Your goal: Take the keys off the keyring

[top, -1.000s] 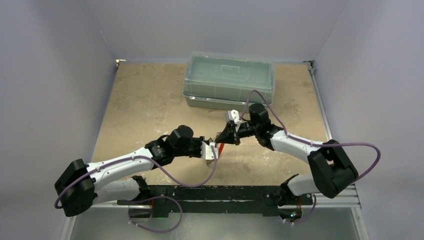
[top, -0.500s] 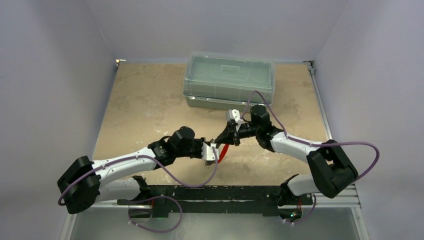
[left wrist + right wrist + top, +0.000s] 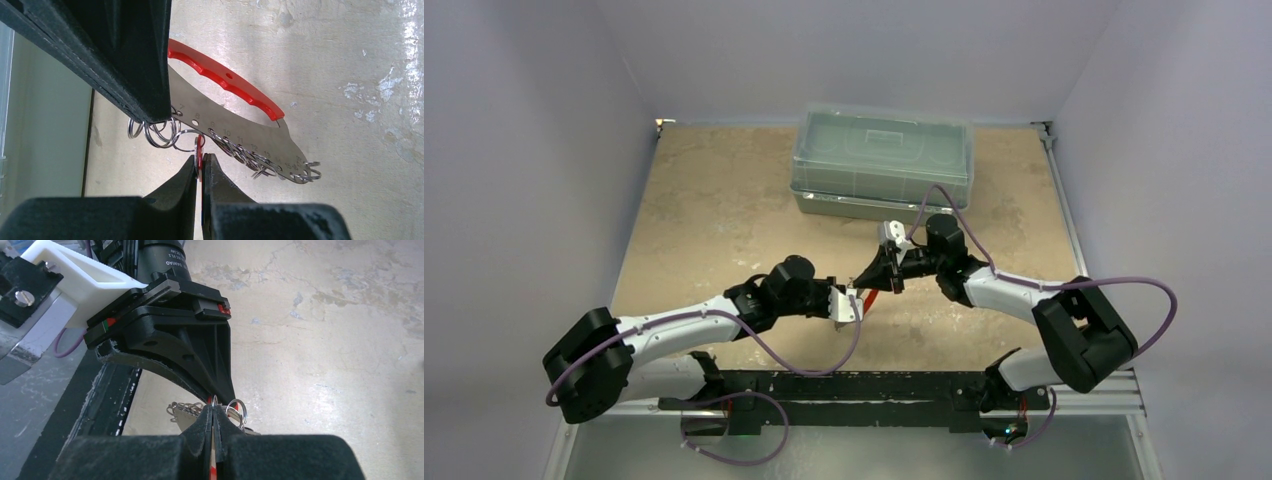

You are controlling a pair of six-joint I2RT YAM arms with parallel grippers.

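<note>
The keyring is a silvery crescent plate with a red outer edge, and several thin metal loops hang along its lower rim. In the left wrist view, my left gripper is shut on a thin red piece beside one loop. My right gripper is shut on the keyring's edge, and its black finger covers the plate's left end. In the top view both grippers meet tip to tip above the middle of the table.
A large clear plastic box stands at the back of the sandy tabletop. A black mounting rail runs along the near edge. Grey walls close in both sides.
My left gripper has come down slightly, and my right gripper has stayed in place. Both grips are unchanged.
</note>
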